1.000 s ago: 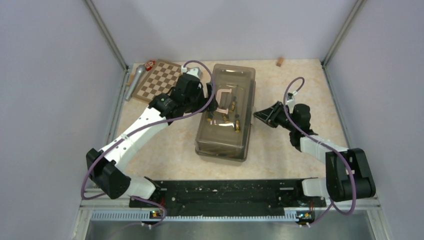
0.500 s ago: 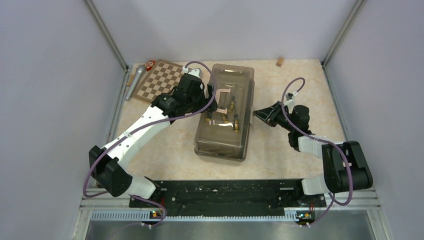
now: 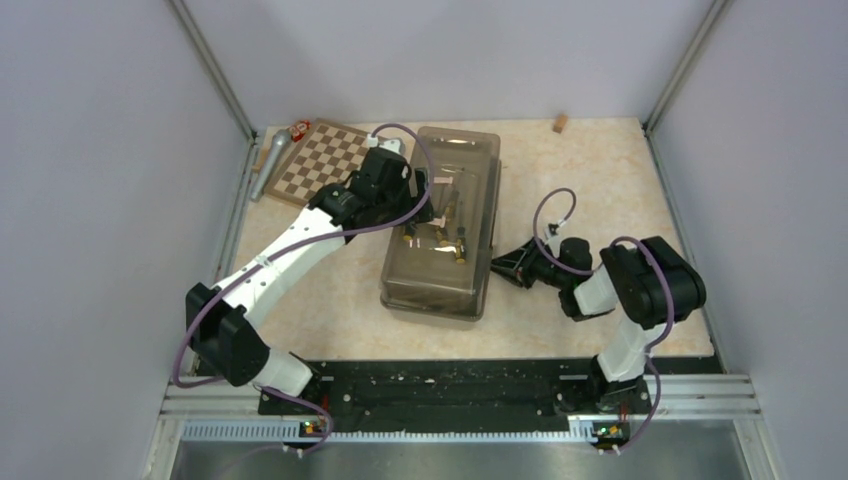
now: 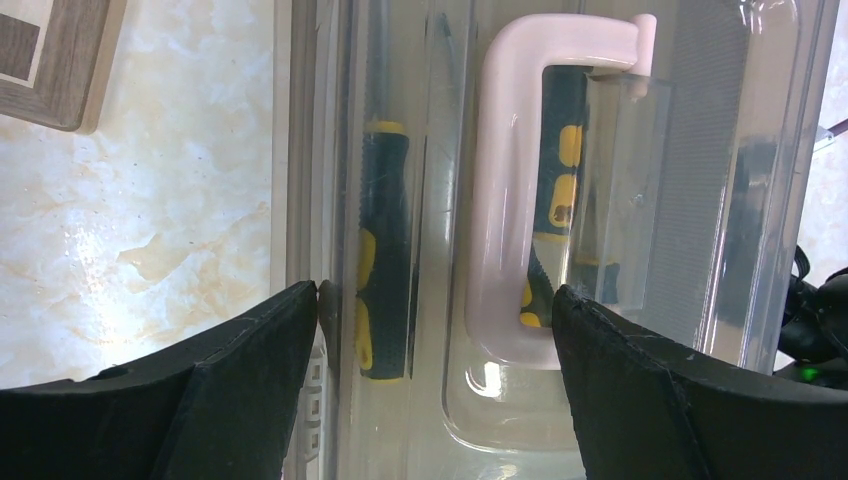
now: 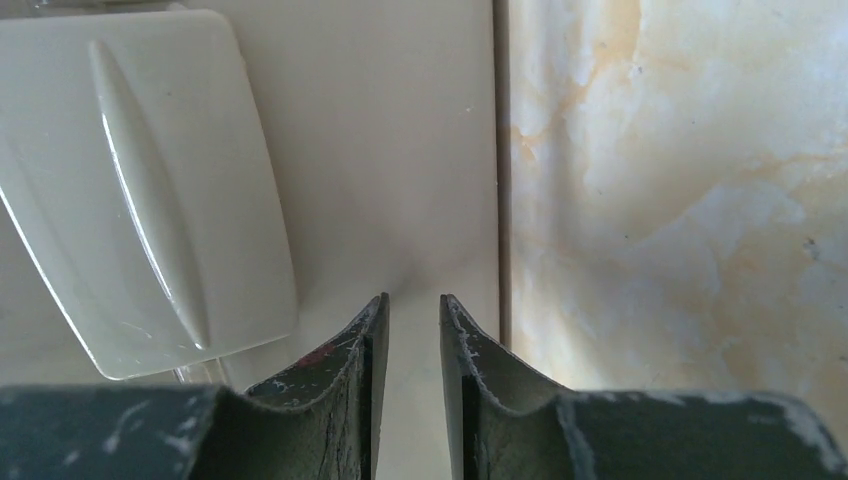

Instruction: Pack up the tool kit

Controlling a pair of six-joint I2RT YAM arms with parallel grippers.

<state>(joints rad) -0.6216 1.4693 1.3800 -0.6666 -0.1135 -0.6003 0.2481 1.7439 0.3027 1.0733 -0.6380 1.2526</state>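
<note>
In the middle of the desk [image 3: 590,180], a little left of centre in the overhead view, lies the toolbox [image 3: 440,225], lid down, its long side running up the frame. Through the smoky lid I can see the pale pink handle [image 4: 510,200] lying flat and a yellow-black screwdriver [image 4: 385,250] beneath it.

The shell looks stiff, smooth and slippery. With tools inside I'd guess it is fairly heavy, so the handle seems the sound place to lift it; a pinch on the bare wall would likely slide.

The left gripper [image 4: 435,295] hangs over the lid with jaws wide apart, one at the box's left edge and one just beyond the handle, clamped on nothing. The right gripper [image 5: 412,300] is low at the box's right side, jaws a narrow slit apart with nothing between them, just beside a beige latch [image 5: 150,190].

Whether that latch is snapped home I cannot tell. Pliers, tape measure and trays are not clear through the plastic.

At upper left sit a chessboard [image 3: 320,160] and a microphone [image 3: 270,165].
</note>
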